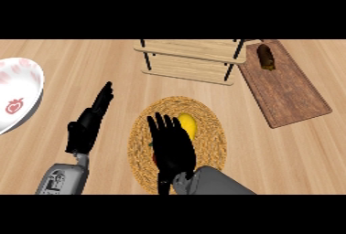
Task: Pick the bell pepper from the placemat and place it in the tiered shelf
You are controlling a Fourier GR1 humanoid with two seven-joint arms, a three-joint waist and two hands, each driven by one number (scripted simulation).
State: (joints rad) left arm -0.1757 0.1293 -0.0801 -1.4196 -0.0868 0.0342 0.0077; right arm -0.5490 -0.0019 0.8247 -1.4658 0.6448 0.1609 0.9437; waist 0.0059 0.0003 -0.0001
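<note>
Fingers (162,124) of the right hand (172,148) spread out straight over the placemat (209,137), holding nothing yet. Best to come down slowly, then curl around the bell pepper (188,124) from both sides before lifting. Pepper on the placemat, yellow lemon peeking out just past the fingertips, pepper almost all hidden under the palm. Left hand (88,125) left of the placemat, fingers straight, resting. Tiered shelf (192,59) waiting beyond the placemat.

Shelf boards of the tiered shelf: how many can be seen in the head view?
2. The upper board is at the top centre; the lower board shows just below it, nearer the placemat. More boards may be hidden.
</note>
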